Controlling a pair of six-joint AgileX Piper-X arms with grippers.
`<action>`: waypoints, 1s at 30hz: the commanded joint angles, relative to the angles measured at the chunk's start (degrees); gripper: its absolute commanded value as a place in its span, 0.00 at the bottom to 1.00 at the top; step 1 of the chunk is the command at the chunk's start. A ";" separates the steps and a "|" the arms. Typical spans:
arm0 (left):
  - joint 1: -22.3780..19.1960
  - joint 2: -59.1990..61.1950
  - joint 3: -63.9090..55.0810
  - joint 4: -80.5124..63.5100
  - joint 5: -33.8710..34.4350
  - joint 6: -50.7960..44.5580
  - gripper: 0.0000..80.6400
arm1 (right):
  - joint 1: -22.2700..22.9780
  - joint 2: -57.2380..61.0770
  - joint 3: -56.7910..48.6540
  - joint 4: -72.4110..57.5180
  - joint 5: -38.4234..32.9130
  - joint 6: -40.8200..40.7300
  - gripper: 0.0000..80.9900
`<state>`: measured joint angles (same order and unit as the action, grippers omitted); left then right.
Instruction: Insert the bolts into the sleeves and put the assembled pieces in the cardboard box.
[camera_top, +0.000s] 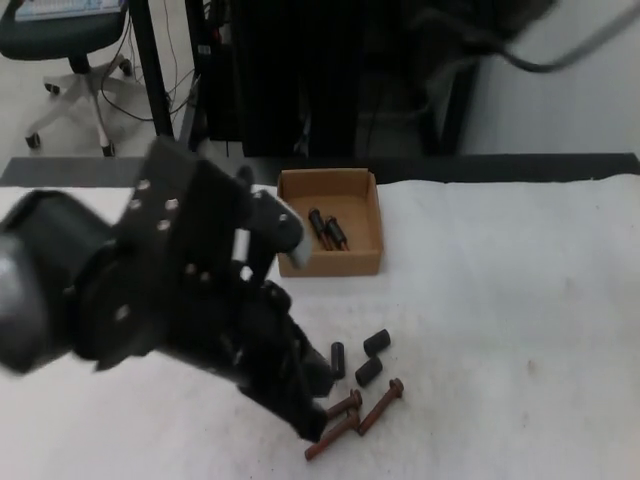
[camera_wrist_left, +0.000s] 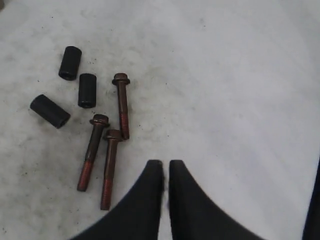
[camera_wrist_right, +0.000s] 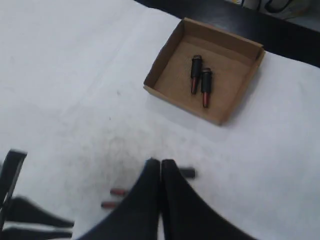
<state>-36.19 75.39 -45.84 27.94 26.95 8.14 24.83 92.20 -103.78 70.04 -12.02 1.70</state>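
Partly, the right tool (camera_wrist_right: 160, 162), closed empty like the left tool (camera_wrist_left: 165, 162), hides bolts (camera_wrist_right: 117, 192).

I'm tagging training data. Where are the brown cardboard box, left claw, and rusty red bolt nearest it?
Brown cardboard box (camera_wrist_right: 227, 82): right wrist view, bare floor.
Left claw (camera_wrist_left: 165, 164): left wrist view, between fingertips.
Rusty red bolt (camera_wrist_left: 108, 170): left wrist view, mid-shank.

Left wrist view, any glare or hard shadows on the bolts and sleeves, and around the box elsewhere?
Left wrist view: even light, no glare; bolts and sleeves cast only faint shadows. Right wrist view: the box throws a soft shadow on the cloth. High view: no glare on the box.
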 joint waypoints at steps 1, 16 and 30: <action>-1.12 5.87 -5.20 1.15 -2.52 0.48 0.22 | -1.73 -14.61 14.03 -1.26 -0.47 -0.44 0.01; -4.15 30.62 -29.21 24.24 -16.37 7.12 0.41 | -2.26 -48.07 51.81 -9.01 -0.34 6.51 0.01; -7.50 33.46 -29.21 23.50 -21.98 9.79 0.41 | -2.26 -52.38 54.86 -9.01 -2.26 7.40 0.01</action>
<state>-43.40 108.65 -74.51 51.45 6.69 17.22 22.86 40.38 -48.94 61.73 -12.02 9.04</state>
